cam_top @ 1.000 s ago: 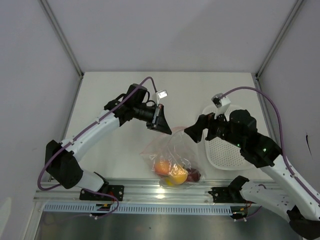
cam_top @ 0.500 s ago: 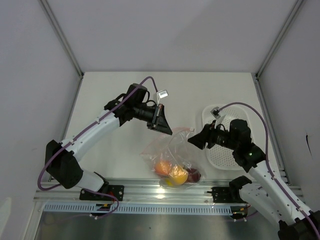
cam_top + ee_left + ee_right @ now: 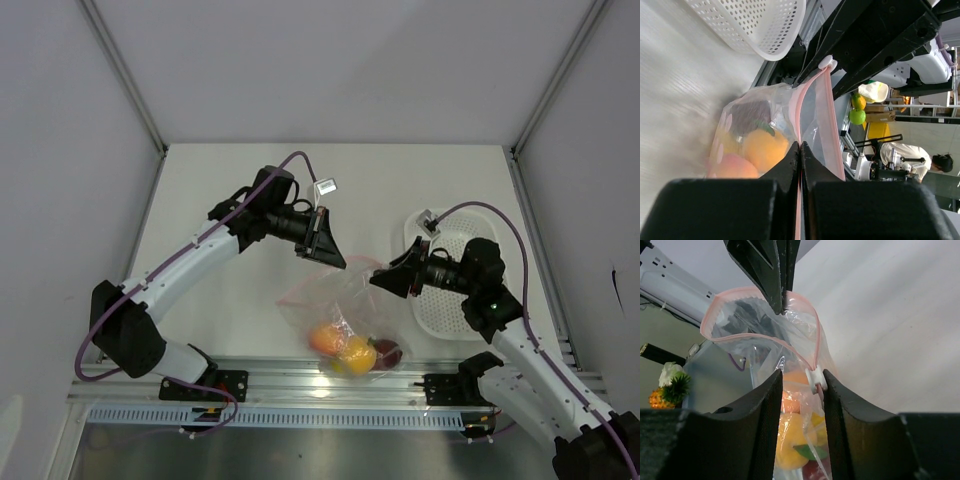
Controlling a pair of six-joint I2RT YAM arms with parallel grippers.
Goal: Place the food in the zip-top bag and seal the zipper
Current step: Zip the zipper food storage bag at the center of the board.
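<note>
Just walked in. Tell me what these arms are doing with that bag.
The food sits inside the zip-top bag, held up between the arms. The left gripper is shut on one lip of the zipper, partway along. The right gripper straddles the white slider at one end, jaws not yet clamped. The bag's mouth is open, so sealing remains.

Bag (image 3: 340, 305) sits between my two tools near the surface's (image 3: 230, 200) front edge, food (image 3: 347, 349) in its near end. Left tool (image 3: 338, 261) pinches one lip of the zipper (image 3: 816, 379) partway along; right tool (image 3: 378, 281) straddles its right end. Basket (image 3: 445, 318) right of bag.
</note>
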